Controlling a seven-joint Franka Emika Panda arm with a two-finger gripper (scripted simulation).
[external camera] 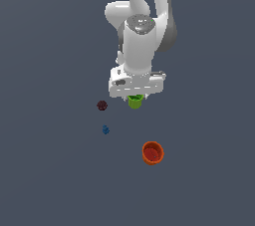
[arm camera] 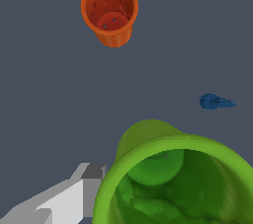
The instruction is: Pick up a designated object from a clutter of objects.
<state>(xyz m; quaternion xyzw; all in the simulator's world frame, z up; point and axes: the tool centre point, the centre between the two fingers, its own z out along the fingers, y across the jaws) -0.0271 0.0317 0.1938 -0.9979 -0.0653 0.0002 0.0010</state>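
Note:
The lime-green cup (external camera: 135,101) sits right under my hand in the exterior view, upright with its mouth up. My gripper (external camera: 134,97) is down around it. In the wrist view the cup (arm camera: 173,178) fills the near part of the picture, its darker green inside showing. One grey finger (arm camera: 89,178) presses against its outer wall; the other finger is hidden behind the cup. The gripper looks shut on the cup. The rest of the clutter lies apart from it on the floor.
The larger orange-red cup (external camera: 152,152) (arm camera: 109,10) stands upright toward the exterior view's lower right. A dark maroon lump (external camera: 101,105) lies to the exterior view's left of the green cup. A tiny blue piece (external camera: 105,130) (arm camera: 213,101) lies below the lump.

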